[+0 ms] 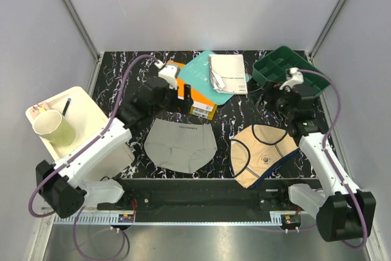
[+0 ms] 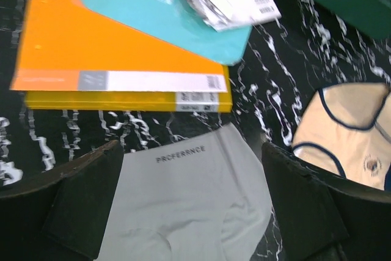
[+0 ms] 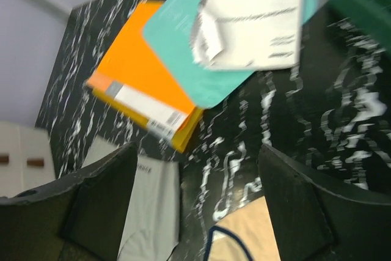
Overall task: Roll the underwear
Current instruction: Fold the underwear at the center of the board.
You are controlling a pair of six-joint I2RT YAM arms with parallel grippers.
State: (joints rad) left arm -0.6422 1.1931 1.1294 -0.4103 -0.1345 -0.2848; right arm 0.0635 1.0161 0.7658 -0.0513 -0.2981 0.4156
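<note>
Black marble table (image 1: pixel 122 73): grey briefs (image 1: pixel 181 143) flat at 6 o'clock, beige briefs (image 1: pixel 264 154) at 4. Jaws spread and empty on left gripper (image 2: pixel 190 151) and right gripper (image 3: pixel 197 151). Likely risk: orange book (image 2: pixel 91 35) (just beyond the grey waistband) catches a finger.

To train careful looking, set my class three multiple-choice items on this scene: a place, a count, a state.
1. Where does the plain light grey fabric brief lie?
A. left of the beige fabric brief with navy edging, nearer the arms than the flat orange book
B. on that book
C. right of the beige brief

2. How many briefs are there?
A. one
B. two
C. four

3. What state is the grey brief in?
A. rolled
B. gripped by an end effector
C. spread flat

Answers:
1. A, the top view shows it there.
2. B, one is grey and one beige.
3. C, it lies unrolled, and the left end effector is open, holding nothing.
</note>
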